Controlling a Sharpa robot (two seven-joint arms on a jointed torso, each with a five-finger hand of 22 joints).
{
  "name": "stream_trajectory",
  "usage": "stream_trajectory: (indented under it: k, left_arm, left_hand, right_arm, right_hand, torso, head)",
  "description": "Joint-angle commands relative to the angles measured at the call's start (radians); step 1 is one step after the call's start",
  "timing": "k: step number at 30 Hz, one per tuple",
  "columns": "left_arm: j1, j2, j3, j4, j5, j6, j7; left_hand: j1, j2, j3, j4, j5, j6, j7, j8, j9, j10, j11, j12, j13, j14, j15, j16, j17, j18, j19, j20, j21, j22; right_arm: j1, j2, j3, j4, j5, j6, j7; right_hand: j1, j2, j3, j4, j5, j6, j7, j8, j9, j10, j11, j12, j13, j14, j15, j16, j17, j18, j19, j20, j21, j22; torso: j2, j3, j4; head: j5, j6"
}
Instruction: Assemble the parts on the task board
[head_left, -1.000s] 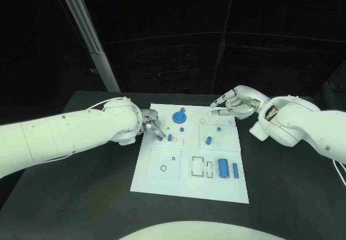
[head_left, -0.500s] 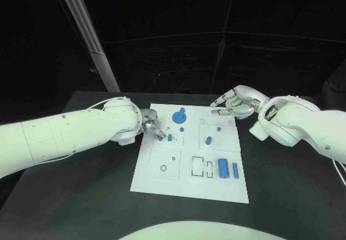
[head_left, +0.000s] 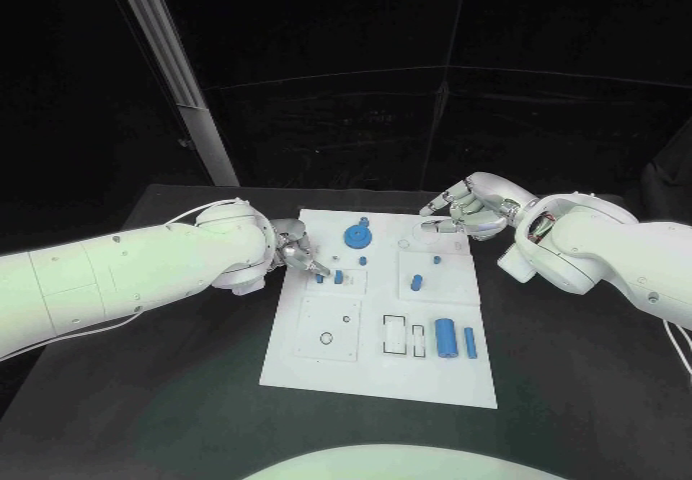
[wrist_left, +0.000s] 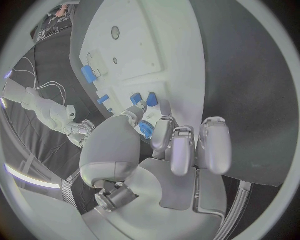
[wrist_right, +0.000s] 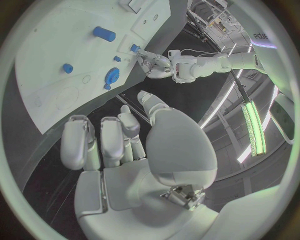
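several small blue parts (head_left: 444, 338) sit on the white task board (head_left: 378, 375) at mid-table: a gear-like disc (head_left: 358, 236) at its far end, pegs midway, a cylinder and bar nearer. they look light, rigid and slick, best pinched across their sides. the left hand (head_left: 300, 255) touches a peg (head_left: 320, 277) at the board's left edge; i cannot tell whether it grips. the right hand (head_left: 462, 208) hovers empty, fingers loosely apart, over the far right corner.

dim room | board glare | wrist views fisheye-warped
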Motion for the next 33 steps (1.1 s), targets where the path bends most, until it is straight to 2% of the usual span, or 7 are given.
stream_trajectory:
  k: [1,5,9,11,14,23,33]
  left_arm:
    - [0.000,-0.005,0.000,0.007,0.057,-0.097,0.076]
    - [0.000,-0.011,0.000,0.009,0.116,-0.162,0.183]
    - [0.001,-0.011,0.000,-0.002,0.203,-0.203,0.352]
    - [0.002,-0.006,0.000,-0.012,0.227,-0.209,0.413]
    - [0.003,0.006,0.000,-0.028,0.242,-0.209,0.464]
    - [0.003,0.083,-0.004,-0.094,0.076,-0.231,0.553]
    - [0.003,0.173,-0.045,-0.165,-0.199,-0.238,0.543]
  left_hand:
    - [0.023,0.001,0.002,0.008,-0.002,-0.025,0.006,0.001,-0.022,0.036,0.012,-0.019,0.172,0.087,0.010,-0.006,0.191,-0.004,-0.008,0.006,-0.007,0.059]
    - [0.056,-0.003,0.004,-0.002,-0.001,-0.060,0.020,0.001,-0.061,0.020,0.023,-0.085,0.158,0.075,0.020,-0.036,0.150,0.009,-0.044,0.015,-0.048,0.010]
    - [0.102,0.004,0.013,-0.024,0.000,-0.080,0.031,0.002,-0.121,-0.083,0.041,-0.452,0.067,0.008,0.032,-0.201,-0.042,0.062,-0.202,0.030,-0.244,-0.204]
    - [0.124,0.003,0.021,-0.035,0.002,-0.097,0.043,0.005,-0.151,-0.213,0.051,-0.830,-0.045,-0.072,0.044,-0.366,-0.212,0.103,-0.348,0.039,-0.431,-0.394]
    - [0.176,-0.016,0.050,-0.062,0.005,-0.145,0.076,0.009,-0.225,-0.323,0.089,-0.993,-0.173,-0.269,0.081,-0.724,-0.541,0.112,-0.458,0.064,-0.598,-0.519]
    - [0.348,-0.042,0.149,-0.174,-0.001,-0.139,0.092,0.002,-0.399,-0.360,0.108,-1.112,-0.437,-0.304,0.099,-0.848,-0.631,0.120,-0.459,0.094,-0.727,-0.608]
    - [0.375,-0.047,0.136,-0.230,0.000,-0.094,0.087,0.003,-0.563,-0.349,0.107,-1.107,-0.701,-0.175,0.086,-0.809,-0.644,0.121,-0.366,0.081,-0.676,-0.577]
  right_arm:
    - [0.002,-0.001,0.001,0.002,0.002,-0.002,0.008]
    - [0.002,-0.002,0.001,0.002,0.002,-0.003,0.008]
    - [0.002,-0.003,0.001,0.001,0.002,-0.003,0.008]
    - [0.002,-0.003,0.001,0.001,0.002,-0.004,0.008]
    - [0.002,-0.004,0.001,0.001,0.002,-0.004,0.007]
    - [0.002,-0.003,0.001,0.003,0.002,-0.005,0.006]
    - [0.002,-0.001,0.001,0.004,0.002,-0.007,0.006]
  right_hand:
    - [-0.011,-0.003,0.005,-0.001,0.005,-0.002,0.001,0.002,0.000,-0.006,0.001,-0.006,-0.001,0.012,0.000,-0.004,-0.001,0.017,-0.008,-0.001,-0.006,-0.001]
    - [-0.011,-0.003,0.005,-0.001,0.005,-0.002,0.001,0.002,0.000,-0.006,0.001,-0.006,-0.001,0.012,0.000,-0.004,-0.001,0.017,-0.008,-0.001,-0.006,-0.001]
    - [-0.011,-0.003,0.005,-0.001,0.005,-0.002,0.001,0.002,0.000,-0.006,0.001,-0.006,-0.001,0.012,0.000,-0.004,-0.001,0.017,-0.008,-0.001,-0.006,-0.001]
    - [-0.011,-0.003,0.005,-0.001,0.005,-0.002,0.001,0.002,0.000,-0.006,0.001,-0.006,-0.001,0.012,0.000,-0.004,-0.001,0.017,-0.008,-0.001,-0.006,-0.001]
    - [-0.011,-0.003,0.005,-0.001,0.005,-0.002,0.001,0.002,0.000,-0.006,0.001,-0.006,-0.001,0.012,0.000,-0.004,-0.001,0.017,-0.008,-0.001,-0.006,-0.001]
    - [-0.011,-0.003,0.005,-0.001,0.005,-0.002,0.001,0.002,0.000,-0.006,0.001,-0.006,-0.001,0.012,0.000,-0.004,-0.001,0.017,-0.008,-0.001,-0.006,-0.001]
    - [-0.011,-0.003,0.005,-0.001,0.005,-0.002,0.001,0.002,0.000,-0.006,0.001,-0.006,-0.001,0.012,0.000,-0.004,-0.001,0.017,-0.008,-0.001,-0.006,-0.001]
  torso:
    - [0.000,0.0006,-0.0007]
    - [0.000,0.0006,-0.0003]
    - [0.000,0.0017,-0.0008]
    - [0.000,0.0015,-0.0005]
    - [0.000,0.0021,-0.0009]
    - [0.001,0.0010,-0.0012]
    - [0.001,0.0008,-0.0007]
  head:
    - [-0.001,0.001]
    - [-0.002,0.002]
    - [-0.003,0.005]
    - [-0.005,0.006]
    - [-0.006,0.007]
    - [-0.012,0.014]
    - [-0.018,0.016]
